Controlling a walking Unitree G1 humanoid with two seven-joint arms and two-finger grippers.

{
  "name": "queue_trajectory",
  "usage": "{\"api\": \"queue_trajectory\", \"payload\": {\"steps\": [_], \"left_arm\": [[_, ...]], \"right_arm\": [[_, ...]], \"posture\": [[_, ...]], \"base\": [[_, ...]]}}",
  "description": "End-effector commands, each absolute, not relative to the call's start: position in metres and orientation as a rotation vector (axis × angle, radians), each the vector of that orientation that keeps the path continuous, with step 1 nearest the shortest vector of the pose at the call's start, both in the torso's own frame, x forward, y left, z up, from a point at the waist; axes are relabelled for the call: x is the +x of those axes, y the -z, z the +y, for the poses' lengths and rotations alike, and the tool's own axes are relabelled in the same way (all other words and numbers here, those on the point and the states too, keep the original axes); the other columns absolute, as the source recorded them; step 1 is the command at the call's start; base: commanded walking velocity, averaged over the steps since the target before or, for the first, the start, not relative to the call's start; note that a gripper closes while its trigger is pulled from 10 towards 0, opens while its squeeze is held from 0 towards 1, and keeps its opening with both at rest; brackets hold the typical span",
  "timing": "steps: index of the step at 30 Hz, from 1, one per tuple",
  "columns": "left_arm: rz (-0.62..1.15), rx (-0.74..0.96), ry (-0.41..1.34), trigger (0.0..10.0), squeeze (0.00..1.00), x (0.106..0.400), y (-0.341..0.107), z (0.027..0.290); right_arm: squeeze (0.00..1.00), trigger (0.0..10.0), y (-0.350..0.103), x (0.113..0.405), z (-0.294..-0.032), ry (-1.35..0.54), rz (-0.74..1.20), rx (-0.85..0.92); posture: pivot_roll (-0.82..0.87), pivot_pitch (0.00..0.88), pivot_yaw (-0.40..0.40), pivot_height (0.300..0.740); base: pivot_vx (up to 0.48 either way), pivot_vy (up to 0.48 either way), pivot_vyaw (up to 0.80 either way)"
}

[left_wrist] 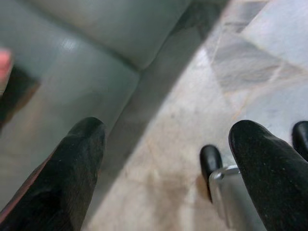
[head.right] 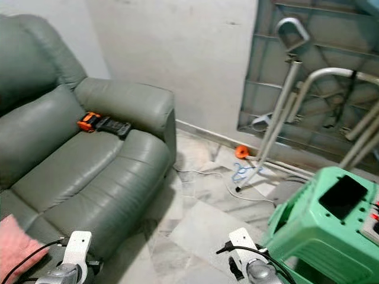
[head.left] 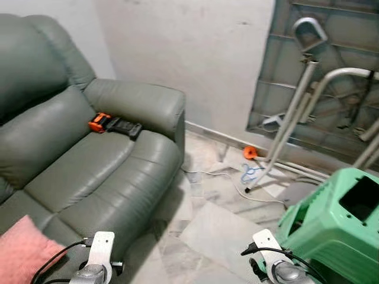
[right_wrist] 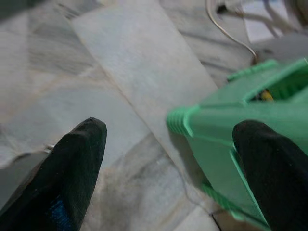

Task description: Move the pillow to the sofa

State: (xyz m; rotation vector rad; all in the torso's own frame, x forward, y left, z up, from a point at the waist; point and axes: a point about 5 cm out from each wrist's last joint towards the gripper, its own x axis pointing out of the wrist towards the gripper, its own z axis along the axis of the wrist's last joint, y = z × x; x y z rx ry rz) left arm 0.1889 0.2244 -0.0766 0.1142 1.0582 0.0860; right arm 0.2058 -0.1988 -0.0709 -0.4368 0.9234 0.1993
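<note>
A home living room: green leather sofa (head.left: 89, 160), marble floor (head.left: 213, 225).

Pale wall (head.left: 201, 53), marble floor (head.left: 207, 236) (grey-veined), green stool (head.left: 331, 231) right.

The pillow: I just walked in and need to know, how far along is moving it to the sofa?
Looks done: the pink pillow already lies on the grey sofa seat, at its front edge. In hand: nothing; the left gripper and right gripper are open and empty over the floor. Left: nothing obvious, perhaps only stepping away.
</note>
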Motion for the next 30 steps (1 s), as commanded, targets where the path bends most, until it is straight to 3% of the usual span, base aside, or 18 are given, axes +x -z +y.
{"api": "queue_trajectory", "payload": {"steps": [1,6,26,30], "left_arm": [[1.067,0.102,-0.098,10.0,0.0,0.187,0.077,0.229],[1.069,0.103,-0.099,10.0,0.0,0.187,0.077,0.23],[1.07,0.101,-0.092,10.0,0.0,0.189,0.077,0.223],[1.072,0.106,-0.094,10.0,0.0,0.187,0.077,0.226]], "right_arm": [[0.0,10.0,0.072,0.204,-0.198,-0.203,0.924,-0.442],[0.0,10.0,0.073,0.203,-0.198,-0.206,0.932,-0.448],[0.0,10.0,0.064,0.222,-0.19,-0.209,0.903,-0.442],[0.0,10.0,0.062,0.226,-0.179,-0.222,0.89,-0.44]], "posture": [[-0.12,0.0,0.075,0.74],[-0.12,0.0,0.076,0.74],[-0.12,0.0,0.079,0.74],[-0.12,0.0,0.079,0.74]], "base": [[0.0,0.0,0.0],[0.0,0.0,0.0],[0.0,0.0,-0.77],[0.0,0.0,-0.14]]}}
